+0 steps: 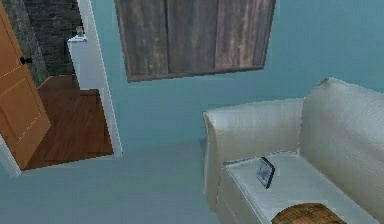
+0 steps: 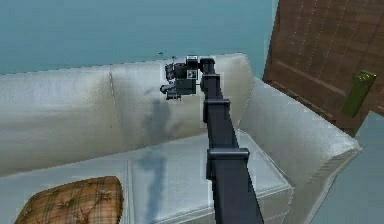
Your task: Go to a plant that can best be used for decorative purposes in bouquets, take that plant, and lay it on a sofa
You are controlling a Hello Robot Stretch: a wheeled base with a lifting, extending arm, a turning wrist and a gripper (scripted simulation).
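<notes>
A cream sofa (image 2: 290, 130) with smooth, padded upholstery is standing against the teal wall (image 2: 100, 30); a brown checked woven cushion (image 2: 75, 200) and a small dark flat rectangle (image 1: 266, 172) are lying on its seat (image 2: 170, 175). A rough wooden plank panel (image 1: 195, 35) is hanging on the wall. The dark square arm (image 2: 225, 150) is reaching slantwise over the seat, and the gripper (image 2: 172, 80) is hovering before the backrest (image 2: 60, 110); whether it is holding the plant, or anything, I cannot tell
</notes>
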